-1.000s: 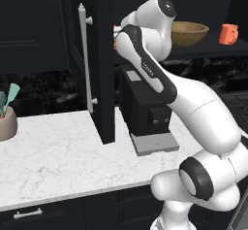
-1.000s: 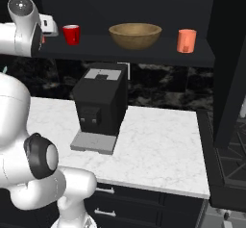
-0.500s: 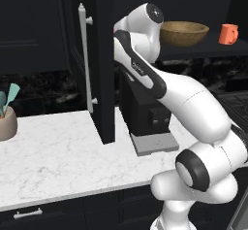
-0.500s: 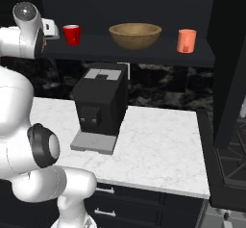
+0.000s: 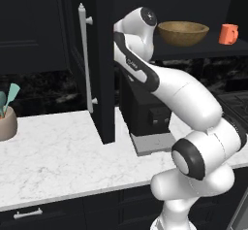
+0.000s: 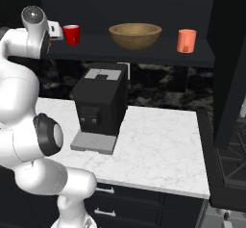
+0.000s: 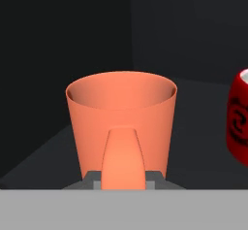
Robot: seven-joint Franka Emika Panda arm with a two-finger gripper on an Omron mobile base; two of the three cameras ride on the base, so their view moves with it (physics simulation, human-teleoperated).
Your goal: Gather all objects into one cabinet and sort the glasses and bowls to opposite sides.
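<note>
Surface: white marble-patterned surface (image 5: 58, 161), running below the black wall cabinet (image 6: 144, 54); dark drawers with short silver pulls sit under it.
On the surface: black box-shaped coffee machine (image 6: 101, 104) on a grey base, and at the far left a beige utensil pot (image 5: 6, 122) with teal spatulas.
Room: black glossy backsplash, dark cabinet fronts all round, a stove edge at the right.
Cabinet door: tall black door (image 5: 104, 59) swung open, its long silver bar handle (image 5: 87, 54) upright.
Shelf, left to right: glossy red mug (image 6: 71, 34), wide tan wooden bowl (image 6: 135, 35), coral-orange mug (image 6: 186, 41), each well apart.
Gripper: gripper (image 7: 123, 178) pinching the handle of a coral-orange tapered cup (image 7: 121, 122), held upright at the shelf's left end, just left of the red mug.
</note>
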